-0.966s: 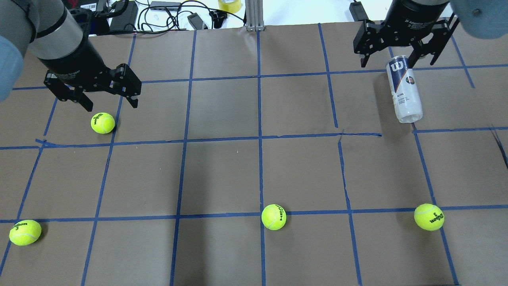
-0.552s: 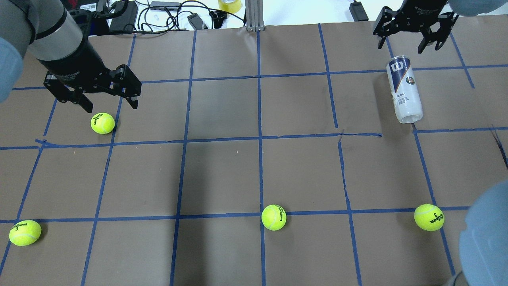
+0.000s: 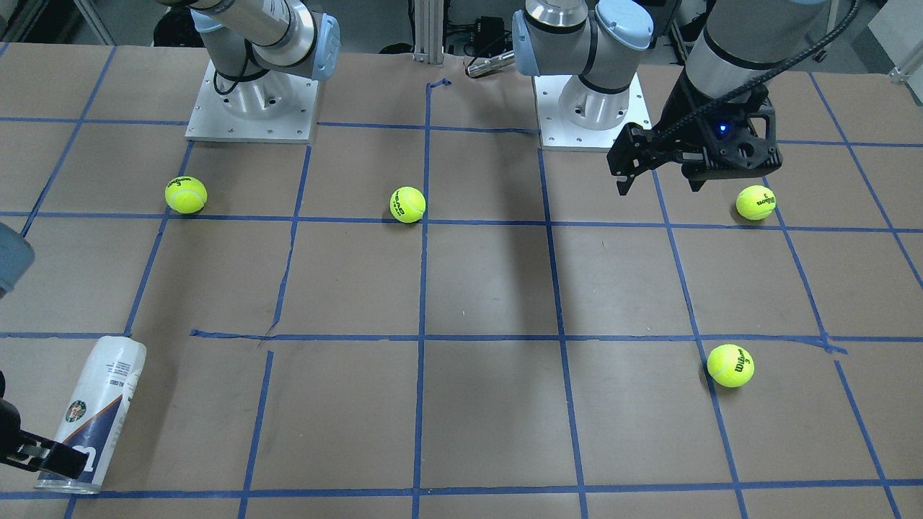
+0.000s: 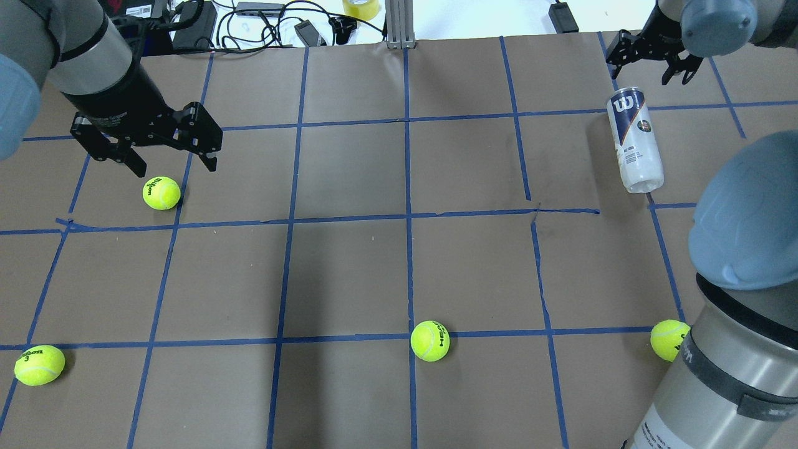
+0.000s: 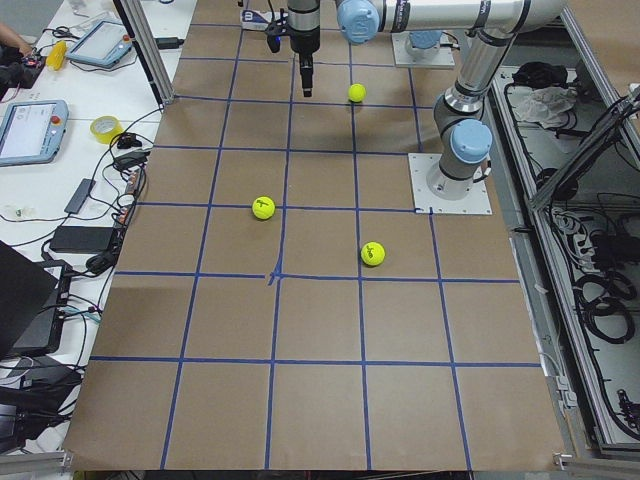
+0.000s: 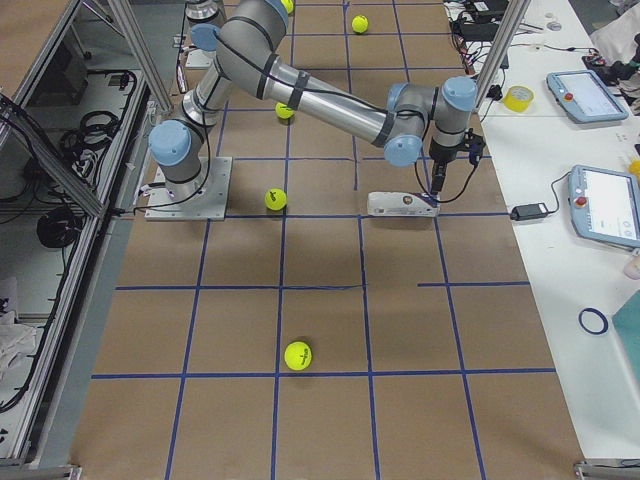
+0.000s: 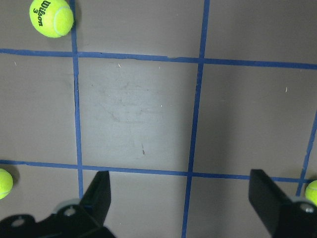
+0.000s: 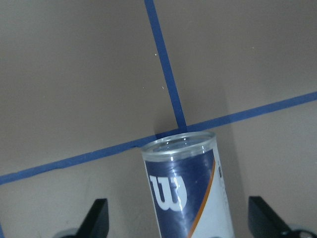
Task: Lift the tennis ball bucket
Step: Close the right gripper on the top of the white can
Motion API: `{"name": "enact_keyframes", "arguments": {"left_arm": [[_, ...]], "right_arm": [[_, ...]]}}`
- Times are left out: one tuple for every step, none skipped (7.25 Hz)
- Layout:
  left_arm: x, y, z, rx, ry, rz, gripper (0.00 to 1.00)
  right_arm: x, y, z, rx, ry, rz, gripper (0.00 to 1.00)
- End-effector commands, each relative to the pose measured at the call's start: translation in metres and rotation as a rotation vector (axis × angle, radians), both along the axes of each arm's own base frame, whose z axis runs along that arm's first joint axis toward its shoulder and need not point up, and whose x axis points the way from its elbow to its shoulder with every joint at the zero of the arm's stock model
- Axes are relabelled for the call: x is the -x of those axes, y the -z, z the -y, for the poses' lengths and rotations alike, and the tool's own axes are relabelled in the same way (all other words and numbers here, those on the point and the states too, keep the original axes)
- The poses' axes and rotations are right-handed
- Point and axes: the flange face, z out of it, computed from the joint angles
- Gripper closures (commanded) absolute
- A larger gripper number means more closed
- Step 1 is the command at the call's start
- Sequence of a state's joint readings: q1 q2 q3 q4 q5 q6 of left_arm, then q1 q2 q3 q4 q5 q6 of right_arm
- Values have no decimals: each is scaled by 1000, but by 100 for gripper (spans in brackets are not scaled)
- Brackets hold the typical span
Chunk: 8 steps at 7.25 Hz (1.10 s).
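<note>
the right arm reaches far out across the brown paper-covered table [image 4: 349,274] with its blue tape grid, its pale blue elbow looming over the near right corner in the overhead view and its wrist turned straight down at the far end. the right gripper [image 4: 645,62] is spread wide; its wrist camera shows one black finger [image 8: 98,218] on either side of the slim clear-plastic tennis ball bucket [image 4: 634,140] with the white and navy label, a white w logo and an orange stripe. the jaws are not touching the bucket. the bucket lies on its side in the far right part of the table, rim end towards the far edge and just by a tape crossing, its clear end pointing back at the robot. the left arm hangs over the far left squares, the left gripper [image 4: 174,166] also spread wide and holding nothing, high above the table, on which lies a yellow-green tennis ball [image 4: 161,193]. three more yellow-green balls [image 4: 430,340] lie along the near tape line, all well apart from the bucket. bare paper lies on both sides of the bucket; the paper's far edge, with a white bench and cables [image 4: 262,28] beyond it, is near its rim end.
</note>
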State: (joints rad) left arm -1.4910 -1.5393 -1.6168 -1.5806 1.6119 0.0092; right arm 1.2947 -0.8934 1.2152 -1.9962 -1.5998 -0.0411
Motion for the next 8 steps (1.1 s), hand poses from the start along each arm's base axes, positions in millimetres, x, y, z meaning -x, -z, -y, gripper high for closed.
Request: {"name": "enact_keyframes", "arguments": {"left_arm": [[0,3,2,-5,0,1,0],[0,3,3,-3,0,0,0],[-1,3,2,-7,0,7,0],[-1,2,3,-2,0,3,0],[-1,4,4,-5,0,4,0],[-1,3,3,-5,0,8,0],[-1,5,3,-8,2,6,0],[-2,6,5,-9,2,6,0]], "right_arm": [[6,46,4,-46,-18,10,0],[11,65,8,-47,-74,5,0],[12,71,10,-38,-115,1,0],[12,78,10,-47,-118,6,0],[12,87,10,-59,-121,6,0],[14,90,10,-58,-135,5,0],[13,90,12,-48,-168,0,0],[14,89,13,-37,-177,1,0]]}}
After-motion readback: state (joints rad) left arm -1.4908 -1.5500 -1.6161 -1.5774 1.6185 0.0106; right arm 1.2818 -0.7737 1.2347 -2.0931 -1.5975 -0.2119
